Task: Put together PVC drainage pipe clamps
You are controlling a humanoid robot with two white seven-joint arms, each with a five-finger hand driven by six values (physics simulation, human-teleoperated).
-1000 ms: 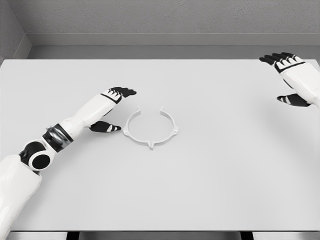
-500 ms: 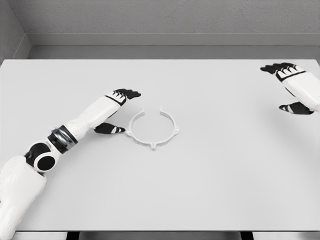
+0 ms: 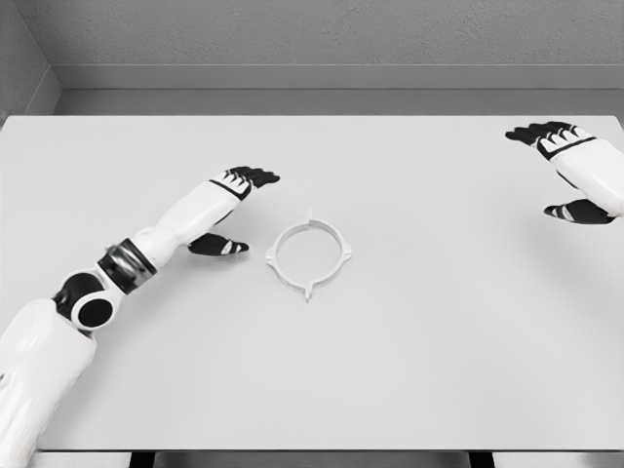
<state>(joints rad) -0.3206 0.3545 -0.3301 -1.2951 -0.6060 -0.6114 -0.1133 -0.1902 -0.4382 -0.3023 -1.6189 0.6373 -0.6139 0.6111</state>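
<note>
A white ring-shaped pipe clamp (image 3: pixel 308 255) lies flat on the white table (image 3: pixel 419 341), near the middle. It forms a closed circle with small tabs sticking out around its rim. My left hand (image 3: pixel 232 210) hovers just left of it, fingers spread and thumb low, a short gap from the ring and holding nothing. My right hand (image 3: pixel 565 171) is far off at the table's right edge, open and empty.
A grey wall runs behind the table's far edge (image 3: pixel 312 115). No other objects show on the table.
The clamp's top gap has closed and the ring is now smaller and whole, sitting slightly further right. My left hand crept a little right and up. The right hand barely moved.
</note>
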